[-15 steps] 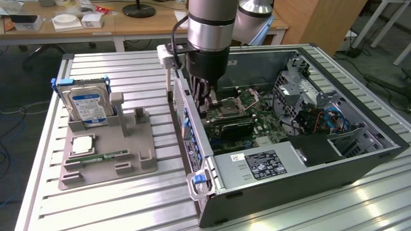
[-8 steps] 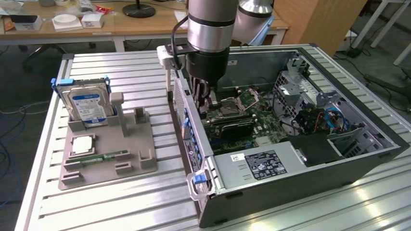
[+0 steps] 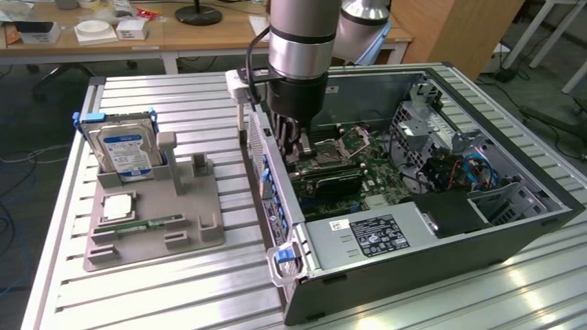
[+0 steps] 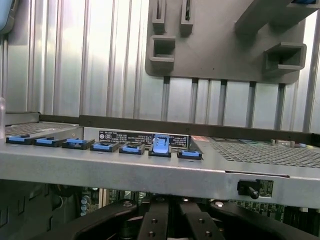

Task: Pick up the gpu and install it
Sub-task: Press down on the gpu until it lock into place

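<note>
Ribbed aluminium slats make up the table, with wooden desks and cables behind it in what looks like a workshop. On the exterior view's right lies an open black computer case, its side panel off, showing the green motherboard, a bare processor socket, blue cables near the drive cage and a grey power supply with a black label whose white print is too small to read.

Reaching down into the case from above is the arm's gripper, just inside the rear wall. Its fingers are closed together; in the wrist view they meet at the picture's lower edge, below the case's grey rear edge. Right under the gripper, a flat black card lies across the motherboard beside the socket; this appears to be the gpu, though whether the fingers pinch it or merely rest on it cannot be told.

Along the rear edge runs a row of blue slot clips, one paler blue clip standing raised among them. Behind them is a black sticker with white lettering, unreadable.

On the exterior view's left sits a grey holder tray. A silver hard drive with a blue and white label stands upright at its back, a square processor lies flat in a recess, and a narrow green memory stick lies beside it.
</note>
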Controlling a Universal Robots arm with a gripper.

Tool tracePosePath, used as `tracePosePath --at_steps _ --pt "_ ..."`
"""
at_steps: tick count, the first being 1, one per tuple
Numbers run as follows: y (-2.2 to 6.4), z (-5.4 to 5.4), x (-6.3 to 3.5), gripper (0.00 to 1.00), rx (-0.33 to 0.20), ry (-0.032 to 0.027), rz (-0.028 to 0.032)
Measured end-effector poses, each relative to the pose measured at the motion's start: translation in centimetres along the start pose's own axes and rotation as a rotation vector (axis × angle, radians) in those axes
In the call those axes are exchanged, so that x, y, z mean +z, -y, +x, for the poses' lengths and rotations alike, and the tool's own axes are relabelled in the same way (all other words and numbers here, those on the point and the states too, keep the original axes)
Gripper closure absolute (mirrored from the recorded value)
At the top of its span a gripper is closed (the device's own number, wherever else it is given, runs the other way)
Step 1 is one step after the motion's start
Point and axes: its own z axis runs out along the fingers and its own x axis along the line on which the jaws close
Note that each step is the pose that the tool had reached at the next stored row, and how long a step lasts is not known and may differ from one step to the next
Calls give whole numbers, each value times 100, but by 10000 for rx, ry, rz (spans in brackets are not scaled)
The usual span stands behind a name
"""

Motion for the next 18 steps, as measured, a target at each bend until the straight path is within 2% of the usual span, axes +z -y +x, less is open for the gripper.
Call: tracePosePath --at_steps 5,12,18 --pt "70 4 -1 90 -1 -2 4" --pt "79 13 61 90 0 -2 3" --pt "145 16 68 90 -2 -1 3"
